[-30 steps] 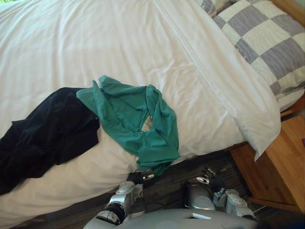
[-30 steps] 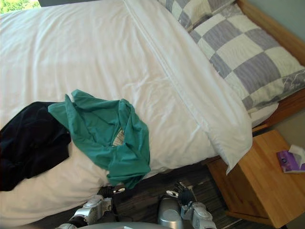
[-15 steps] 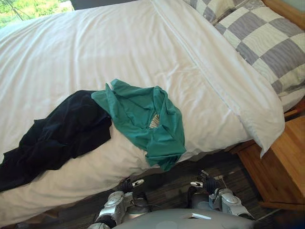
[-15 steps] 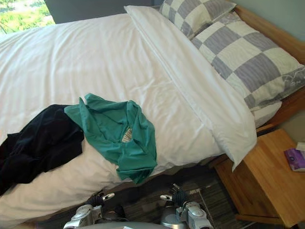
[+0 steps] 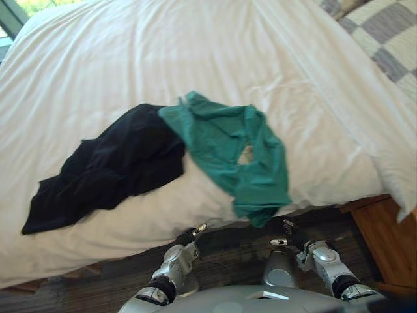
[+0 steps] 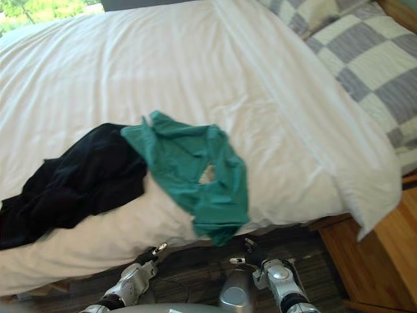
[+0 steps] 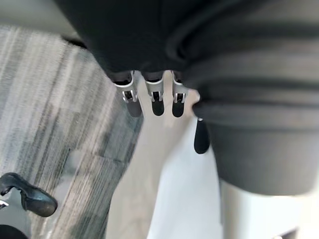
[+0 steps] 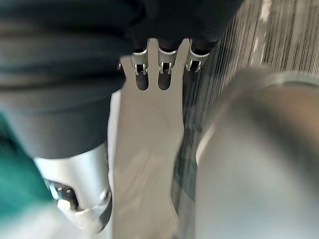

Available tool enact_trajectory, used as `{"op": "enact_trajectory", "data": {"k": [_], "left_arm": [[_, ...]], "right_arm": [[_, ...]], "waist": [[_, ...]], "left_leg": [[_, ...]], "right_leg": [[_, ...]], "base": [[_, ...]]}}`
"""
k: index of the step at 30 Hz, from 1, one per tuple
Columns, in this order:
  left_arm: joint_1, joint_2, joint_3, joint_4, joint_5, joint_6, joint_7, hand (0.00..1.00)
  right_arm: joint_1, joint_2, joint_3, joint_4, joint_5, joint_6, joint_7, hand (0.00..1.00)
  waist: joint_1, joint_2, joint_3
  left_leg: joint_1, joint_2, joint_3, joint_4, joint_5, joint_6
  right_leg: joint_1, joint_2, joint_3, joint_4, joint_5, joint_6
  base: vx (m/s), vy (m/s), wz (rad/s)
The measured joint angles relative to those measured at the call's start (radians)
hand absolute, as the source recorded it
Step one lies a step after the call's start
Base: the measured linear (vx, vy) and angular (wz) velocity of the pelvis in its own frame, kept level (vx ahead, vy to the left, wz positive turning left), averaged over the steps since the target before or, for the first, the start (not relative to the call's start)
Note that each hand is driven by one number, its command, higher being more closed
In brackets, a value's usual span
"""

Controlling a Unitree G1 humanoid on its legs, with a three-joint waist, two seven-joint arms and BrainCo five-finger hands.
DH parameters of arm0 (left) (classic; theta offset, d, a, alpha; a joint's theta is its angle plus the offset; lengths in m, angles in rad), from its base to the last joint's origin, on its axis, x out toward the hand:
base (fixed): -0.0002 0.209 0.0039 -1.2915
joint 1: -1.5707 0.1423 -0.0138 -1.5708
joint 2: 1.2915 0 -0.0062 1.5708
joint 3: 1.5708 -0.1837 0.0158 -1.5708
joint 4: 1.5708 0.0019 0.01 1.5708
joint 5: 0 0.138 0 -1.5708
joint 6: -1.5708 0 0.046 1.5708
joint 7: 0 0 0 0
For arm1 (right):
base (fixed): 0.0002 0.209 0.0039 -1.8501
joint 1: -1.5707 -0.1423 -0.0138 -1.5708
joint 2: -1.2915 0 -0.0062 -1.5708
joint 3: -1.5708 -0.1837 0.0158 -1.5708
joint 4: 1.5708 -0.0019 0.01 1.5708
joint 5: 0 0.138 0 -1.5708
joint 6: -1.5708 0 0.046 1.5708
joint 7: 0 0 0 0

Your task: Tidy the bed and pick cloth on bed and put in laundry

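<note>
Smooth white duvet [image 5: 195, 59] spread wide, crumpled teal shirt [image 5: 228, 147] touching rumpled black garment [image 5: 111, 166] at its near edge, grey striped floor [image 7: 55, 109], left hand [image 7: 157, 105] and right hand [image 8: 164, 74] fingers straight, empty

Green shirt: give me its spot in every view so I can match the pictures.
Left eye view: green shirt at centre, hanging over the bed's near edge.
Right eye view: just left of centre, same drape.
Left wrist view: striped floor instead.
Right wrist view: green patch beside the right hand.
Shared landmark, eye views: black garment touching its left side.
</note>
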Motion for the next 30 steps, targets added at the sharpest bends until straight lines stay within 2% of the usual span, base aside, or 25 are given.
{"op": "enact_trajectory", "data": {"k": [1, 2, 3, 4, 5, 6, 7, 8, 9, 10, 11, 12, 13, 14, 20, 23, 25, 26, 27, 30], "left_arm": [[-0.017, 0.013, 0.0, 0.001, 0.008, 0.01, 0.004, 0.0], [-0.023, 0.023, 0.001, -0.015, 0.028, 0.012, 0.007, 0.0], [-0.02, 0.05, 0.009, -0.032, 0.074, 0.013, 0.019, 0.0], [-0.013, 0.066, 0.017, -0.034, 0.094, 0.016, 0.03, 0.0], [0.011, 0.093, 0.046, -0.026, 0.141, 0.023, 0.037, 0.0], [0.017, 0.105, 0.052, -0.011, 0.172, 0.034, 0.039, 0.0], [0.023, 0.109, 0.052, 0.009, 0.204, 0.042, 0.04, 0.0], [0.03, 0.107, 0.054, 0.008, 0.22, 0.049, 0.041, 0.0], [0.03, 0.103, 0.059, 0.008, 0.225, 0.054, 0.042, 0.0], [0.03, 0.093, 0.062, 0.015, 0.249, 0.055, 0.041, 0.0], [0.034, 0.079, 0.062, 0.019, 0.261, 0.056, 0.036, 0.0], [0.037, 0.071, 0.062, 0.023, 0.269, 0.055, 0.032, 0.0], [0.039, 0.065, 0.072, 0.026, 0.294, 0.052, 0.028, 0.0], [0.071, 0.055, 0.088, 0.043, 0.374, 0.048, -0.058, 0.0], [0.071, 0.056, 0.088, 0.043, 0.374, 0.048, -0.057, 0.0], [0.072, 0.057, 0.087, 0.043, 0.373, 0.048, -0.039, 0.0], [0.076, 0.061, 0.079, 0.044, 0.364, 0.048, -0.012, 0.0], [0.078, 0.062, 0.079, 0.045, 0.364, 0.048, -0.009, 0.0], [0.08, 0.062, 0.081, 0.045, 0.363, 0.048, 0.003, 0.0], [0.091, 0.06, 0.139, 0.05, 0.294, 0.044, 0.04, 0.0]], "right_arm": [[0.007, 0.019, 0.0, 0.008, 0.006, -0.007, 0.0, 0.0], [0.009, 0.05, 0.017, 0.004, 0.007, -0.011, 0.004, 0.0], [0.016, 0.09, 0.069, 0.0, 0.008, -0.032, 0.016, 0.0], [0.017, 0.107, 0.103, -0.008, 0.007, -0.042, 0.023, 0.0], [0.018, 0.14, 0.151, -0.034, 0.007, -0.06, 0.033, 0.0], [0.021, 0.153, 0.163, -0.051, 0.007, -0.072, 0.036, 0.0], [0.028, 0.157, 0.162, -0.066, 0.007, -0.081, 0.039, 0.0], [0.032, 0.153, 0.158, -0.071, 0.007, -0.087, 0.04, 0.0], [0.032, 0.149, 0.157, -0.072, 0.007, -0.087, 0.04, 0.0], [0.037, 0.141, 0.157, -0.073, 0.007, -0.088, 0.041, 0.0], [0.047, 0.133, 0.15, -0.074, 0.007, -0.09, 0.04, 0.0], [0.061, 0.132, 0.136, -0.075, 0.008, -0.092, 0.04, 0.0], [0.073, 0.126, 0.111, -0.089, 0.013, -0.098, 0.031, 0.0], [0.097, 0.125, 0.024, -0.033, 0.114, -0.037, -0.019, 0.0], [0.097, 0.125, 0.023, -0.033, 0.12, -0.027, -0.02, 0.0], [0.098, 0.128, 0.016, -0.033, 0.179, 0.016, -0.037, 0.0], [0.097, 0.136, -0.023, -0.032, 0.253, 0.071, -0.073, 0.0], [0.098, 0.136, -0.04, -0.03, 0.272, 0.085, -0.083, 0.0], [0.103, 0.138, -0.074, -0.023, 0.315, 0.124, -0.113, 0.0], [0.139, 0.144, -0.232, 0.009, 0.415, 0.201, -0.174, 0.0]], "waist": [[0.012, -0.027, 0.017], [0.048, -0.034, 0.024], [0.092, -0.034, 0.021], [0.097, -0.038, 0.018], [0.098, -0.041, 0.012], [0.088, -0.04, 0.011], [0.084, -0.038, 0.002], [0.083, -0.038, -0.002], [0.083, -0.037, -0.002], [0.072, -0.026, -0.006], [0.048, -0.007, -0.011], [0.037, 0.001, -0.017], [0.032, 0.013, -0.026], [0.032, -0.003, -0.078], [0.03, -0.008, -0.082], [0.021, -0.016, -0.09], [0.004, -0.024, -0.094], [0.002, -0.026, -0.096], [0.0, -0.03, -0.098], [-0.009, -0.032, -0.103]], "left_leg": [[-0.009, -0.039, 0.005, 0.017, -0.036, -0.004], [-0.013, -0.065, 0.028, 0.024, -0.04, 0.013], [0.003, -0.071, 0.067, -0.005, -0.026, 0.044], [0.02, -0.076, 0.082, -0.036, -0.012, 0.065], [0.054, -0.093, 0.097, -0.126, 0.036, 0.097], [0.075, -0.114, 0.1, -0.189, 0.071, 0.118], [0.09, -0.15, 0.104, -0.264, 0.111, 0.143], [0.095, -0.181, 0.101, -0.314, 0.135, 0.165], [0.099, -0.209, 0.094, -0.356, 0.163, 0.178], [0.1, -0.232, 0.07, -0.402, 0.198, 0.192], [0.101, -0.246, 0.034, -0.435, 0.225, 0.199], [0.102, -0.254, 0.015, -0.456, 0.24, 0.2], [0.106, -0.265, 0.001, -0.488, 0.27, 0.203], [0.18, -0.294, -0.019, -0.563, 0.3, 0.206], [0.183, -0.292, -0.005, -0.563, 0.298, 0.203], [0.193, -0.29, 0.034, -0.562, 0.293, 0.197], [0.206, -0.287, 0.062, -0.56, 0.292, 0.194], [0.212, -0.287, 0.078, -0.56, 0.291, 0.193], [0.227, -0.291, 0.123, -0.56, 0.289, 0.189], [0.251, -0.295, 0.185, -0.566, 0.281, 0.178]], "right_leg": [[0.028, -0.015, 0.013, -0.056, 0.084, -0.006], [0.034, -0.028, 0.022, -0.121, 0.206, -0.068], [0.03, -0.015, -0.015, -0.159, 0.248, -0.146], [0.031, 0.004, -0.044, -0.152, 0.223, -0.139], [0.047, 0.054, -0.105, -0.13, 0.169, -0.125], [0.063, 0.094, -0.137, -0.116, 0.135, -0.132], [0.067, 0.156, -0.172, -0.096, 0.084, -0.141], [0.073, 0.199, -0.189, -0.098, 0.016, -0.146], [0.079, 0.241, -0.184, -0.113, -0.037, -0.145], [0.104, 0.296, -0.119, -0.178, -0.08, -0.18], [0.125, 0.331, -0.061, -0.228, -0.075, -0.187], [0.139, 0.35, -0.031, -0.256, -0.064, -0.206], [0.148, 0.356, -0.019, -0.282, -0.053, -0.213], [0.216, 0.337, -0.047, -0.299, -0.048, -0.205], [0.214, 0.338, -0.038, -0.304, -0.048, -0.205], [0.219, 0.332, -0.022, -0.314, -0.041, -0.196], [0.236, 0.327, -0.022, -0.321, -0.035, -0.189], [0.242, 0.324, -0.022, -0.323, -0.034, -0.187], [0.259, 0.318, -0.021, -0.33, -0.032, -0.183], [0.291, 0.311, -0.02, -0.34, -0.03, -0.18]], "base": [[-0.04, 0.765, 0.35], [-0.09, 0.709, -0.14], [-0.11, 0.662, -0.41], [-0.11, 0.542, -0.38], [-0.08, 0.411, -0.04], [-0.1, 0.448, 0.15], [-0.07, 0.337, 0.22], [-0.08, 0.289, 0.2], [-0.07, 0.213, 0.38], [-0.07, 0.185, 0.71], [-0.05, 0.124, 0.9], [-0.01, 0.098, 0.87], [0.0, 0.071, 0.5], [0.01, 0.043, 0.24], [0.0, 0.0, -0.05], [0.02, 0.022, -0.2], [0.04, 0.018, -0.08], [0.01, 0.03, -0.15], [-0.02, 0.053, -0.14], [-0.04, 0.041, -0.1]]}}
